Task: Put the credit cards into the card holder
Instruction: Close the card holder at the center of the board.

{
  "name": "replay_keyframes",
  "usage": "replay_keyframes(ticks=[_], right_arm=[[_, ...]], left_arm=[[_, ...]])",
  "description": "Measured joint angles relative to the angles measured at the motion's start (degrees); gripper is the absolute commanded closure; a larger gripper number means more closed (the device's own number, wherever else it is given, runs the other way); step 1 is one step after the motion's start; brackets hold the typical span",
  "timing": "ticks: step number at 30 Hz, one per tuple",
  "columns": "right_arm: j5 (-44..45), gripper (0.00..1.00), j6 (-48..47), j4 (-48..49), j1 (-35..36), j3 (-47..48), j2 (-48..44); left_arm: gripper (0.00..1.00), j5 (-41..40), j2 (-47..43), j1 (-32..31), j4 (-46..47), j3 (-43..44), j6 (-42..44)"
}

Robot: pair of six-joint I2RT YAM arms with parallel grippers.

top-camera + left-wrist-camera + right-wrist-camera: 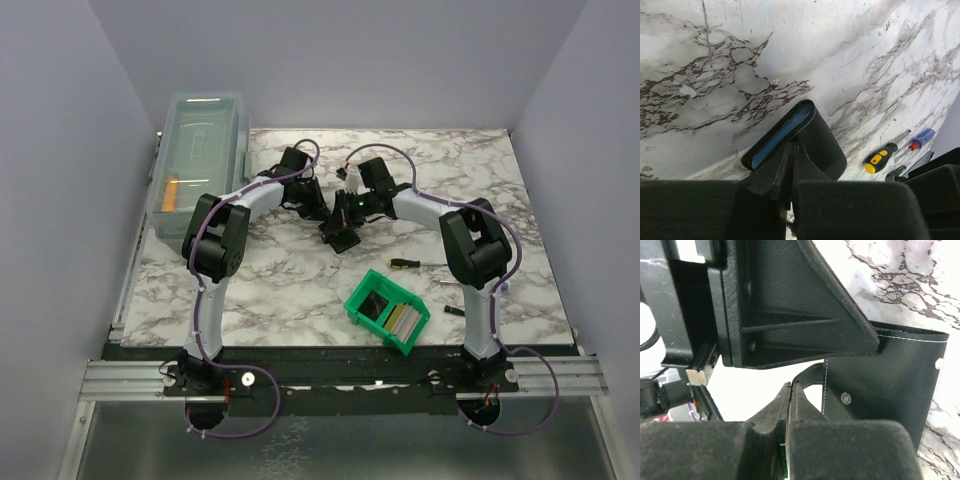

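The card holder (341, 236), a black folding wallet with a blue-grey inner face (781, 131), hangs just above the marble table's middle. My left gripper (791, 145) is shut on one of its flaps, and the rest of the wallet (825, 142) drops away below the fingers. My right gripper (792, 386) is shut, with the wallet's thin black strap between its fingers, right beside the wallet's black outer face (885, 390). In the top view both grippers meet over the wallet, left (314, 205) and right (346, 212). Credit cards (399, 319), cream and dark, lie in the green bin (362, 312).
A clear lidded box (199, 160) stands at the table's far left edge. A yellow-and-black screwdriver (404, 263) (880, 157) lies right of the wallet, beside a blue-handled one (920, 141). A small dark tool (452, 311) lies by the right arm.
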Motion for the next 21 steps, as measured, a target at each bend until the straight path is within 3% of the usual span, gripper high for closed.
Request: replay_keyframes(ticks=[16, 21], right_arm=[[16.55, 1.0, -0.72, -0.07, 1.7, -0.57, -1.18], [15.32, 0.65, -0.74, -0.02, 1.62, -0.96, -1.86]], left_arm=[[1.0, 0.5, 0.0, 0.0, 0.31, -0.17, 1.22], [1.0, 0.59, 0.0, 0.0, 0.31, -0.17, 1.42]])
